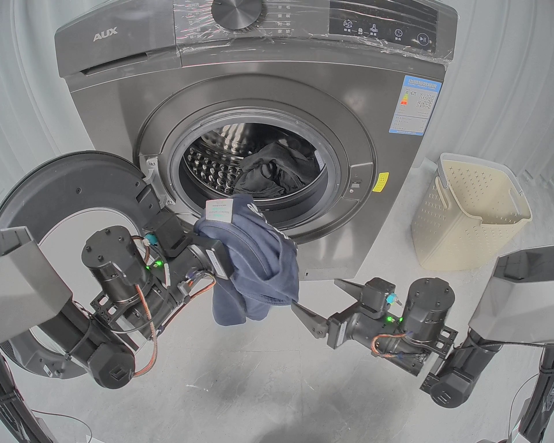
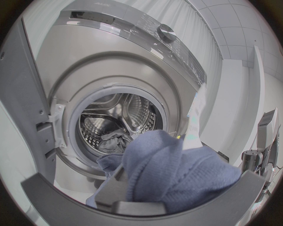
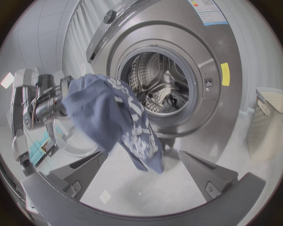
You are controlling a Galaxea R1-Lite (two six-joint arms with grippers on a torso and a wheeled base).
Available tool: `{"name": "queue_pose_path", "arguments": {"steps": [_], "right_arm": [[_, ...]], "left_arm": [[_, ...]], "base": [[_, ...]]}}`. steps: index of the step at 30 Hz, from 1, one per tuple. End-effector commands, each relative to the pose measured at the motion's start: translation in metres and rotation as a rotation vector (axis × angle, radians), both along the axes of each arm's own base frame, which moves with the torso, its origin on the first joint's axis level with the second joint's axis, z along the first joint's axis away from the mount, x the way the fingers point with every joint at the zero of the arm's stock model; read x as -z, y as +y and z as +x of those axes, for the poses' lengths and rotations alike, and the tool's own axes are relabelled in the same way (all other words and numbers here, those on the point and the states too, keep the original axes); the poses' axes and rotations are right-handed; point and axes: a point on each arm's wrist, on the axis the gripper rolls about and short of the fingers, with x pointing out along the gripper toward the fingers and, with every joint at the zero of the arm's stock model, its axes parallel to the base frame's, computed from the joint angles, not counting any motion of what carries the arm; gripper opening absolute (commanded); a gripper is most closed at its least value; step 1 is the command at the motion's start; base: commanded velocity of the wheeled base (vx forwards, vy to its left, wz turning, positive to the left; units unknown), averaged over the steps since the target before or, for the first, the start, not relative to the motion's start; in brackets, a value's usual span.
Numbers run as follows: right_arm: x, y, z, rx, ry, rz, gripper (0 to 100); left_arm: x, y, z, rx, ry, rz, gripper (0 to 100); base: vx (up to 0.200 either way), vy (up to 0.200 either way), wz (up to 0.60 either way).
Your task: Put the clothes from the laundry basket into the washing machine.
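Bright, even, diffuse light falls on the whole scene. Glare is seen on the plastic film point(image 1: 300, 26) over the panel of the washing machine point(image 1: 369, 104), and strong highlights are thrown back by the steel drum point(image 2: 135, 109). Only faint, soft shadows are cast on the floor point(image 1: 259, 380). In both wrist views straight edges are bowed and the corners are blacked out.

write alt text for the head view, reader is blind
The left gripper holds a navy top in front of the open washing machine, which has dark clothes inside. The right gripper is open beside it, and an empty-looking laundry basket stands to the right.
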Motion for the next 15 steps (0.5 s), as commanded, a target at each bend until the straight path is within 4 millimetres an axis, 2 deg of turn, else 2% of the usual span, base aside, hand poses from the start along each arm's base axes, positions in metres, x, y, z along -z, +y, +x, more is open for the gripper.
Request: {"name": "queue_pose_path", "arguments": {"steps": [1,3,9,15], "right_arm": [[-0.010,-0.026,-0.014,0.022,0.009,-0.021,100],[-0.007,-0.028,-0.013,0.031,0.019,-0.026,100],[-0.003,-0.027,-0.018,0.019,0.041,-0.035,100],[0.003,-0.032,-0.021,0.025,0.066,-0.061,100]], "left_arm": [[0.001,0.010,-0.016,-0.001,0.020,0.017,0],[0.007,0.009,-0.015,-0.003,0.038,0.031,0],[0.006,0.012,-0.022,0.004,0.047,0.031,0],[0.007,0.012,-0.021,0.003,0.046,0.033,0]], "base": [[0.000,0.000,0.00],[0.000,0.000,0.00],[0.000,0.000,0.00],[0.000,0.000,0.00]]}}
